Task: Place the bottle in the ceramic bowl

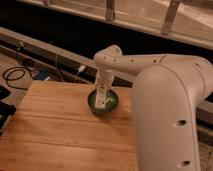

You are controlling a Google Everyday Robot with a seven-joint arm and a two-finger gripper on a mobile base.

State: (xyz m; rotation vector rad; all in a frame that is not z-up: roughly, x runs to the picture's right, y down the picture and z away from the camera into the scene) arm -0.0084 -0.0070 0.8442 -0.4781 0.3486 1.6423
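Observation:
The green ceramic bowl (104, 103) sits near the far right part of the wooden table (60, 130). My gripper (103, 90) hangs straight down over the bowl from the white arm (150, 65). The slim white bottle (102, 98) stands roughly upright below the gripper, with its lower end inside the bowl.
A dark rail and a wall ledge (50, 50) run behind the table. Black cables (17, 75) and a blue object (42, 76) lie on the floor at left. The arm's big white body (170, 125) fills the right side and covers the table's right edge.

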